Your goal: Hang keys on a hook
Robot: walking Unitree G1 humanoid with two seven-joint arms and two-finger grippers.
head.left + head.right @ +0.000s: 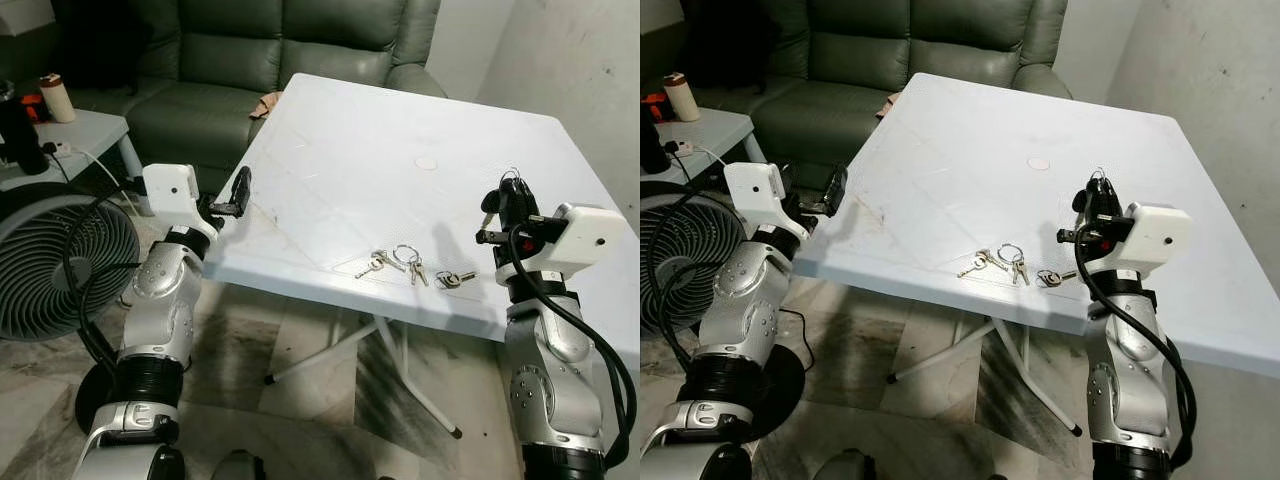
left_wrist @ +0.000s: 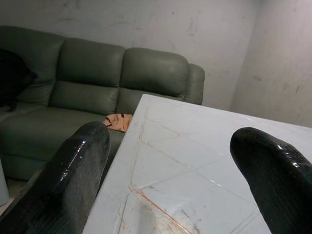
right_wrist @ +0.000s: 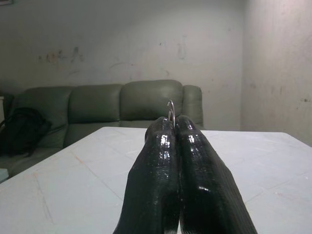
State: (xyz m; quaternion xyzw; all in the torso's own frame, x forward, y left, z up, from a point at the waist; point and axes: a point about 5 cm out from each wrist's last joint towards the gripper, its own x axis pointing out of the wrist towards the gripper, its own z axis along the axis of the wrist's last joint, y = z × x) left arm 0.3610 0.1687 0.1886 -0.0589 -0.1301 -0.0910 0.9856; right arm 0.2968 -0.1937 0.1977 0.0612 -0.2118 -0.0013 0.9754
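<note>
Both silver arms rose from the lower corners of the head views. Left gripper [image 1: 238, 192] hovered just off the table's left edge near the front left corner, its two black fingers [image 2: 73, 180] spread apart and released, with nothing between them. Right gripper [image 1: 510, 195] stood above the table [image 1: 340, 150] near its front edge, toward the right side, fingers pointing forward. In the right wrist view those fingers [image 3: 161, 180] were pressed together, clenched on a thin metal key ring whose curved edge stuck out past the tips; a thin wire loop also showed above the fingertips in the head views.

Keys lay flat on the white table close to the front edge, between the two arms. One bunch of keys [image 1: 395, 262] lay spread around a metal ring. A smaller second set of keys [image 1: 455, 278] rested just beside it toward the right gripper, near it but apart from its fingers. Neither gripper touched either set.

Beyond the table's far edge stood a green sofa [image 1: 260, 60], with a small tan object [image 2: 117, 121] on its seat near the table's far left corner. A round fan [image 1: 60, 265] stood on the floor left of the left arm, and behind it a low side table [image 1: 90, 130] carried a cup [image 1: 57, 98].
</note>
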